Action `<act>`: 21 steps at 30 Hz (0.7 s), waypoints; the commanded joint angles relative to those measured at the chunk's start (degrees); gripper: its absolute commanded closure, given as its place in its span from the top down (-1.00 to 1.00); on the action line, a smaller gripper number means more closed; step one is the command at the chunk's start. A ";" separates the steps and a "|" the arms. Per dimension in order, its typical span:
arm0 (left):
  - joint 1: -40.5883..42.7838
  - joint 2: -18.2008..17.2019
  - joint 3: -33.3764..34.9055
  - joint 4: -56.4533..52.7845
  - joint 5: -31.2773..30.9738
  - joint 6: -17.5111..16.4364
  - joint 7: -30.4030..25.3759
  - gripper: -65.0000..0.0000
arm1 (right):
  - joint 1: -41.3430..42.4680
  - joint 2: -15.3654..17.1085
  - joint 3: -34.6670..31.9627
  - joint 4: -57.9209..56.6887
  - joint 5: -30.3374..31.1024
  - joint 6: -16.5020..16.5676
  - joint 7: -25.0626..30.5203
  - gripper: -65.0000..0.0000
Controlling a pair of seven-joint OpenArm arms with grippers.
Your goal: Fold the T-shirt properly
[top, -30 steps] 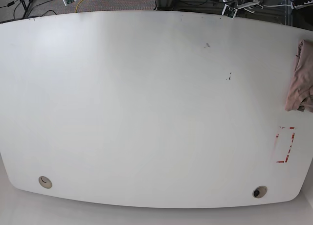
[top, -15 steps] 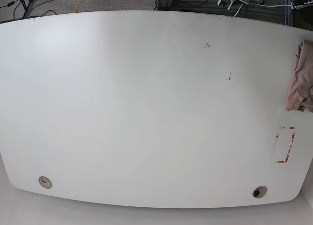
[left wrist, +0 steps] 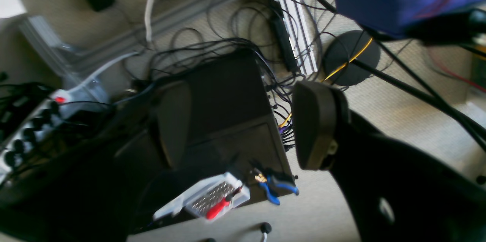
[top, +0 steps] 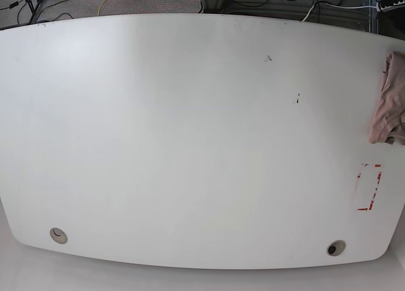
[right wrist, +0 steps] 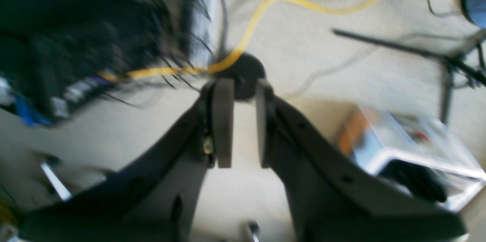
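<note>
Lying bunched at table (top: pixel 190 145) edge (beside red tape (top: pixel 369 186)), T-shirt (top: pixel 389 101)

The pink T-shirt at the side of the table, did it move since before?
No. The T-shirt lies bunched at the table's right edge, just above the red tape marks, as before.

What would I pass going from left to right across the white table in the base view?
Left cable hole → small dark mark → second dark mark → right cable hole → red tape outline → bunched pink-brown T-shirt at the right edge of the table.
</note>
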 commanded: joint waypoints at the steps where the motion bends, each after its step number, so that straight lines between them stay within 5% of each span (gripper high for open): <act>1: -1.99 0.26 -0.17 -5.06 -0.30 0.16 -3.37 0.15 | 1.92 0.38 -2.09 -3.12 -1.95 0.65 0.48 -0.71; 13: -13.33 2.02 -0.35 -25.28 -0.21 0.25 -6.36 0.15 | 14.14 0.21 -3.68 -18.59 -6.70 0.65 0.74 -0.71; 21: -22.47 2.19 -0.35 -41.19 -0.30 0.25 -6.79 0.15 | 22.58 0.21 -3.68 -33.10 -11.10 -0.63 5.75 -0.71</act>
